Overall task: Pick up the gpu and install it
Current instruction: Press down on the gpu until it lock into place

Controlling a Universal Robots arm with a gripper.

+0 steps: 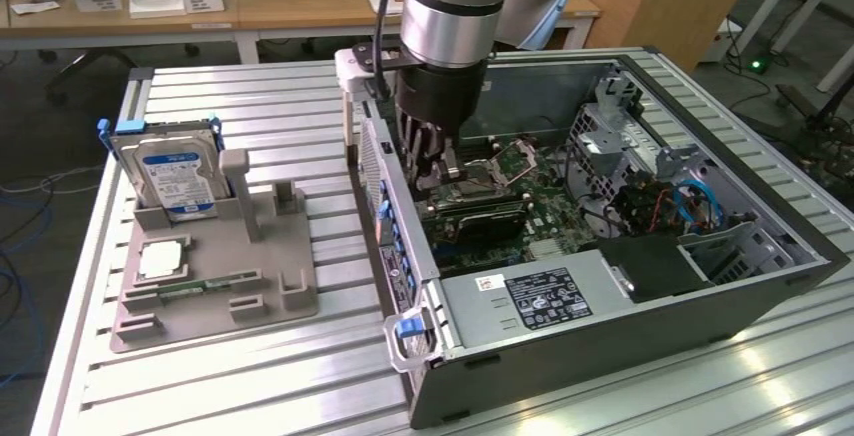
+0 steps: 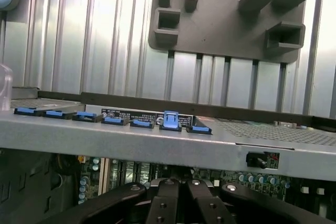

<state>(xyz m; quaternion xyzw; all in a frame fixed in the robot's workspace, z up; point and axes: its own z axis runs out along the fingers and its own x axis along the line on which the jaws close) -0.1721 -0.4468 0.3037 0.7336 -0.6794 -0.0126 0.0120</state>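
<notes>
Grey plastic holder (image 1: 200, 301) at the exterior view's left carries the silver hard drive (image 1: 174, 176); the gpu (image 1: 478, 221) is not there but further right, a dark card low inside the open computer case (image 1: 601, 346), against the motherboard. I judge it light, stiff and fragile, best taken by its bare upper edge, clear of components and contacts. My gripper (image 1: 447, 178) hangs just above it, jaws pressed fully together; they do not pinch the card; whether they touch it, I cannot tell.
</notes>
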